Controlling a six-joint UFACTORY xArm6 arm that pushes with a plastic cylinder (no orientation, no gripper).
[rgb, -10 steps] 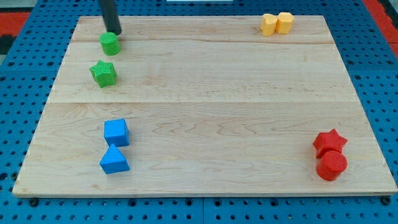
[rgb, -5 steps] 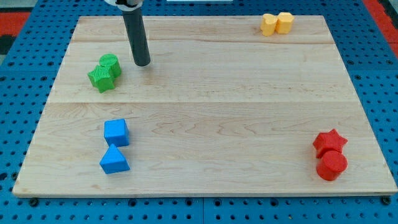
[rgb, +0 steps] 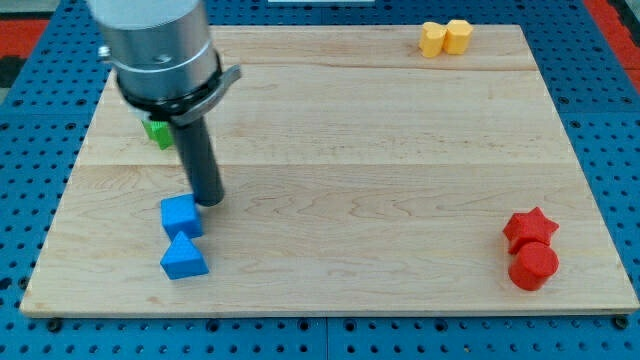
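My tip (rgb: 209, 200) rests on the board at the upper right corner of the blue cube (rgb: 181, 216), touching it or nearly so. Just below that cube lies a blue triangular block (rgb: 183, 257), the two in contact. Only a small piece of a green block (rgb: 157, 131) shows at the view's left, behind the rod and the arm's grey housing (rgb: 155, 48); the rest of the green blocks is hidden.
Two yellow blocks (rgb: 445, 38) sit together at the board's top right edge. A red star (rgb: 529, 227) and a red cylinder (rgb: 533, 265) touch each other at the lower right. The wooden board (rgb: 400, 180) lies on a blue pegboard.
My tip has travelled down the view from beside the green blocks to the blue cube. The blue cube has shifted slightly left and down. The arm's housing now covers the green blocks.
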